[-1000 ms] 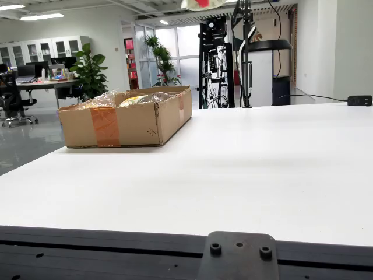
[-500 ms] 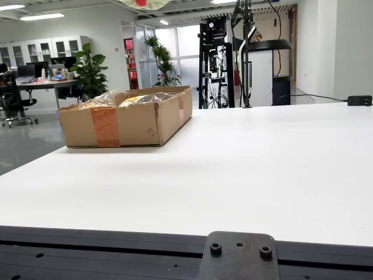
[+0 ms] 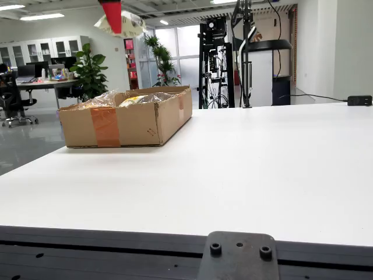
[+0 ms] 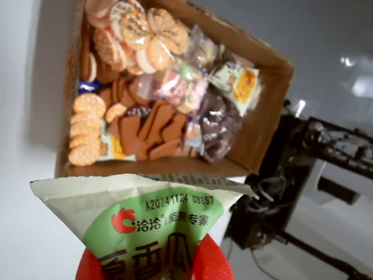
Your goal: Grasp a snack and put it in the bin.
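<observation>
Held aloft over one cardboard box [image 3: 129, 116] at the far left of a white table [image 3: 245, 169]: one snack packet [image 4: 145, 224], cream and green with a red logo and printed characters, pinched between the two red fingers [image 4: 211, 262] of a single gripper [image 4: 154, 269]. Seen from the fixed view as a pale crumpled packet [image 3: 123, 24] with one red finger [image 3: 112, 14] in front of it, high above the box's left half and well clear of its rim.

From the gripper's own view, box open at the top and crowded with wrapped snacks: round orange crackers in several stacks along one side, brown biscuit pieces in the middle, clear bags of dark and pale sweets towards the other wall, one yellow-and-white packet near the far corner. Too jumbled for an exact count. Held packet's sealed top edge overlapping the nearest box wall in that view.

One strip of orange tape [image 3: 105, 126] down the box's front face. Clear plastic wrappers [image 3: 108, 99] poking above its rim. Behind the table, one black equipment rack [image 3: 214, 61], two potted plants [image 3: 90, 71], one office desk with a chair [image 3: 14, 96]. One black power adapter [image 3: 359, 100] with its cable at the table's far right edge.
</observation>
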### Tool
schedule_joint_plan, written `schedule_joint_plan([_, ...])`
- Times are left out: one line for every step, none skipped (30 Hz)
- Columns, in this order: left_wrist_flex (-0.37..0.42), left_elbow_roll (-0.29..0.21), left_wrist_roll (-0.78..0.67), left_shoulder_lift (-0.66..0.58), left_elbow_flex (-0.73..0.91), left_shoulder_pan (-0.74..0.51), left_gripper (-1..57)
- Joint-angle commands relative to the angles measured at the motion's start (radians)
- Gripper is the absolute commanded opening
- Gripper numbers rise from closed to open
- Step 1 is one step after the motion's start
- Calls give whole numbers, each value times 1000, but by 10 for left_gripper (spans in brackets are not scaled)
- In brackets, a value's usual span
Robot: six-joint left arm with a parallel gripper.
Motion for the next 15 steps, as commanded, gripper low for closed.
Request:
schedule_joint_plan([-22,0,-16,30,1,23,128])
schedule_joint_plan([-28,1,-18,33,2,30,128])
schedule_joint_plan([-32,1,-20,36,2,36,129])
schedule_joint_plan([-36,1,-22,38,1,43,130])
schedule_joint_plan([-40,2,-24,39,1,49,131])
schedule_joint_plan([-42,2,-26,40,1,56,133])
schedule_joint_plan([-45,2,-27,41,1,62,138])
schedule_joint_plan([-47,2,-28,41,1,68,141])
schedule_joint_plan([-50,2,-29,41,1,73,145])
schedule_joint_plan([-52,2,-29,41,1,78,148])
schedule_joint_plan([-56,3,-30,41,1,82,151])
schedule_joint_plan([-60,3,-30,41,1,85,153])
schedule_joint_plan([-65,3,-31,40,1,88,156])
schedule_joint_plan([-70,3,-31,40,1,90,162])
schedule_joint_plan([-76,3,-31,40,1,92,176])
